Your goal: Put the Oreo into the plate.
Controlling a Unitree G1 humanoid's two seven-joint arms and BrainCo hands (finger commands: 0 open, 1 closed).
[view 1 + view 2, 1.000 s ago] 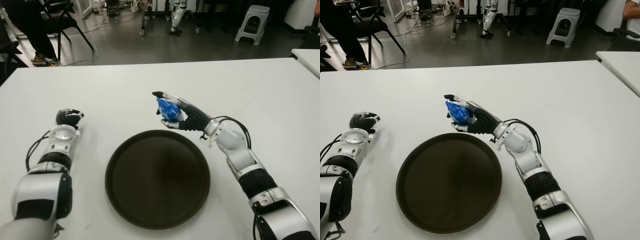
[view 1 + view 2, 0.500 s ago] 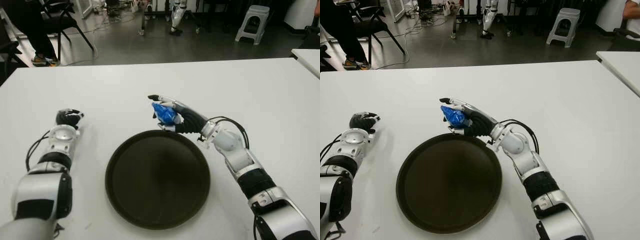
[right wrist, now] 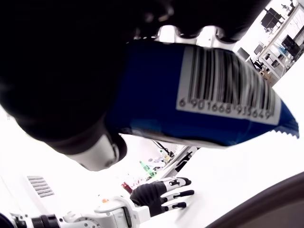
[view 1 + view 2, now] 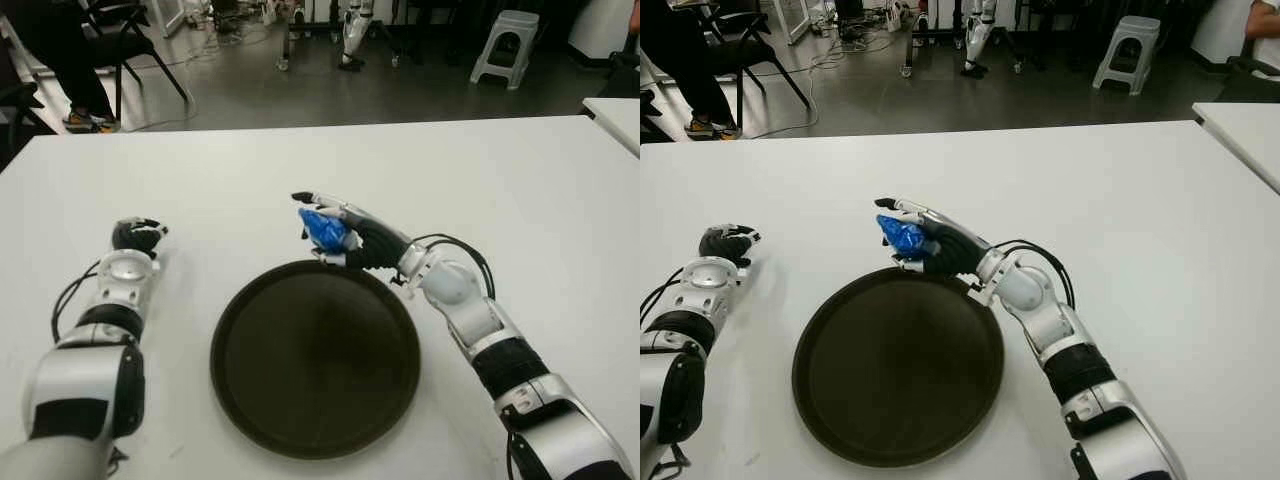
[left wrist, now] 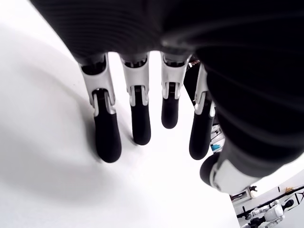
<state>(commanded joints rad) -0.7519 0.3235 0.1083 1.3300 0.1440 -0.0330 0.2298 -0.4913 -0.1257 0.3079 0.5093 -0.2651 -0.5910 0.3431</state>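
Your right hand (image 4: 345,232) has its fingers (image 4: 312,198) clamped on the blue Oreo packet (image 4: 322,228), and it holds it in the air just at the far rim of the dark round plate (image 4: 315,358). The packet is not yet over the plate's middle; it sits above the rim's far edge, so letting go here would risk it dropping on the rim or onto the white bench (image 4: 500,190). The right wrist view shows the wrapper pressed against the palm, barcode side out, with the crimped end sticking free. That grip looks firm, though you cannot see from these views how much of the packet the fingertips actually cover. The forearm reaches in from the plate's right side, wrist bent so the hand points leftward across the rim, palm turned toward the plate. You will want to carry it further inward and lower before opening. Your left hand (image 4: 137,236) shows well to the left of the plate, its fingers spread and holding nothing.
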